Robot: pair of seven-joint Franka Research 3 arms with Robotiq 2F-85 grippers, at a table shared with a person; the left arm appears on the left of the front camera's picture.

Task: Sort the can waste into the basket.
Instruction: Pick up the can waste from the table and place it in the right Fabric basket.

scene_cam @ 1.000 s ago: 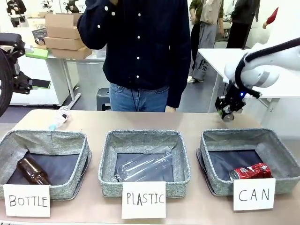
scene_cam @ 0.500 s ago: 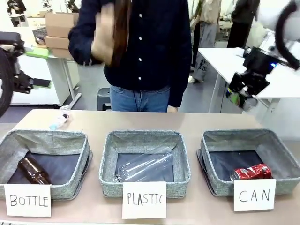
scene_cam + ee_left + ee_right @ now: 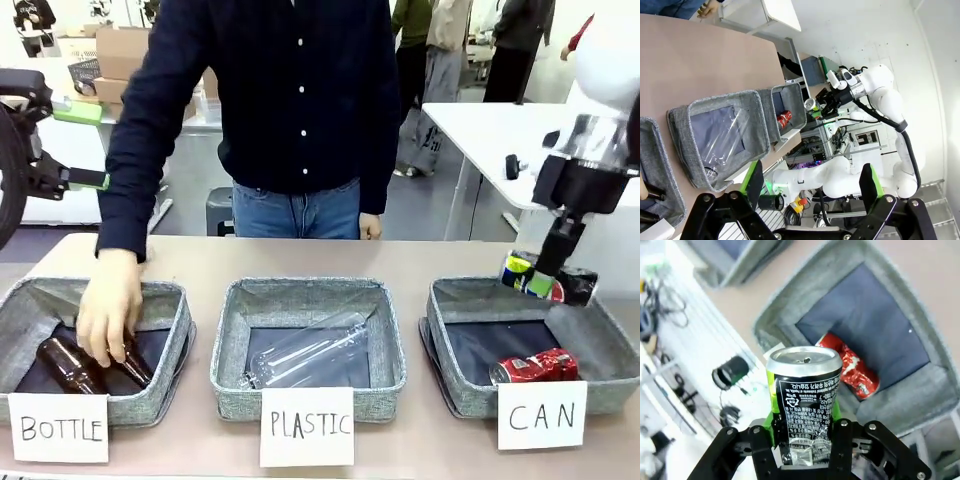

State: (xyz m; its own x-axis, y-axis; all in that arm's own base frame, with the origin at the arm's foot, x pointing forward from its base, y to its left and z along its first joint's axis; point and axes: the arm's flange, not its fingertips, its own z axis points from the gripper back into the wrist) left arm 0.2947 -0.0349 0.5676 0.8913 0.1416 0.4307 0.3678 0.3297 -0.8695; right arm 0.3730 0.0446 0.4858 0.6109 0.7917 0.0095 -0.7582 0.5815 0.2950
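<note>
R jaws clamp black/silver cyl can (image 3: 548, 282) | over grey fabric basket (image 3: 600, 330)

Colours from my end: the can (image 3: 804, 400) in my right gripper (image 3: 805, 432) is black and silver with white small print and green-yellow showing down its sides, silver lid. The gripper's black with green pads. Red can (image 3: 535, 366) with white markings sits at about 4 o'clock on the dark navy lining of the grey woven basket (image 3: 600, 322), white card (image 3: 542, 414) reading CAN in black marker. The other two baskets (image 3: 305, 295) are the same speckled grey. Brown glass bottles (image 3: 70, 364) at 8 o'clock in the front view, clear plastic bottle (image 3: 310, 352) in the middle. Table (image 3: 420, 258) is pale tan. The person's shirt (image 3: 290, 90) is dark navy with white buttons, blue jeans below.
</note>
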